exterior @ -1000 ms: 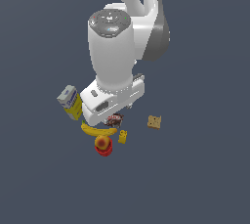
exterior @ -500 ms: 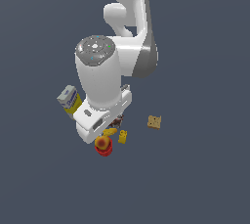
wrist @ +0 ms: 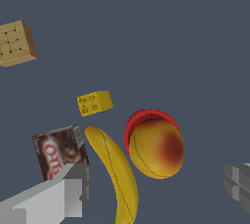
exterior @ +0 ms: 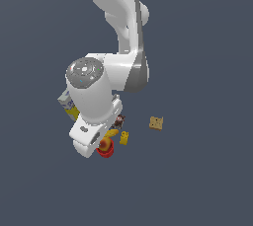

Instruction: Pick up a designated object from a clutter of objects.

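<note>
The designated object, a round orange-yellow peach (wrist: pixel 156 148) with a red blush, rests against the red bowl (wrist: pixel 146 118). A yellow banana (wrist: pixel 114 169) lies right beside it. In the exterior view the peach (exterior: pixel 104 144) peeks out under the white hand, on the red bowl (exterior: pixel 106 153). My gripper (wrist: pixel 156 183) is open and empty above the peach. One grey finger (wrist: pixel 58 193) hangs over the dark packet (wrist: pixel 57 150); the other finger (wrist: pixel 238 181) is beyond the peach. In the exterior view the fingers are hidden by the hand.
A small yellow block (wrist: pixel 94 102) and a tan wooden block (wrist: pixel 16 43) lie farther off; they also show in the exterior view (exterior: pixel 124 137), (exterior: pixel 156 122). The yellow-white box (exterior: pixel 66 102) sits at the exterior view's left, mostly behind the arm.
The arm has swung toward the exterior view's left and lowered, so the hand now covers most of the clutter above the peach and bowl. The objects have not moved.
</note>
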`<state>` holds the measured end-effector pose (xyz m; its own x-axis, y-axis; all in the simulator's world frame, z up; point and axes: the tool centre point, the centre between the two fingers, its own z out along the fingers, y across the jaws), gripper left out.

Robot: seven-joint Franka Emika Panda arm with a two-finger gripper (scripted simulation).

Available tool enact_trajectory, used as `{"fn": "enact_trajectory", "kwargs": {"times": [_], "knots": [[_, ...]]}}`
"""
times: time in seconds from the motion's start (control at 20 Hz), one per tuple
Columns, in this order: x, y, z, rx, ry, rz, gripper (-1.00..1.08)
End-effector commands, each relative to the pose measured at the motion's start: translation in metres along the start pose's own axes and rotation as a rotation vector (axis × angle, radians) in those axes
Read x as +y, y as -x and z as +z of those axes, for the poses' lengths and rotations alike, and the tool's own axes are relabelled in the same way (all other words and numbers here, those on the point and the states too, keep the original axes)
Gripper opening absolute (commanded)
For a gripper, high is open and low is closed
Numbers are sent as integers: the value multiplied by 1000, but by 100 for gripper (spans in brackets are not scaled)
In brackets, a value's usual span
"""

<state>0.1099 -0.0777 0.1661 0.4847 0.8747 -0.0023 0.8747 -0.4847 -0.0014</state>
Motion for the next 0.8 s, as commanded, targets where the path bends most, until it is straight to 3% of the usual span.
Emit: {"fn": "enact_trajectory", "kwargs": {"times": [0.0, 0.75], "knots": [[5, 3, 6, 1, 1, -38, 100], [13, 8, 23, 2, 1, -101, 100]]}}
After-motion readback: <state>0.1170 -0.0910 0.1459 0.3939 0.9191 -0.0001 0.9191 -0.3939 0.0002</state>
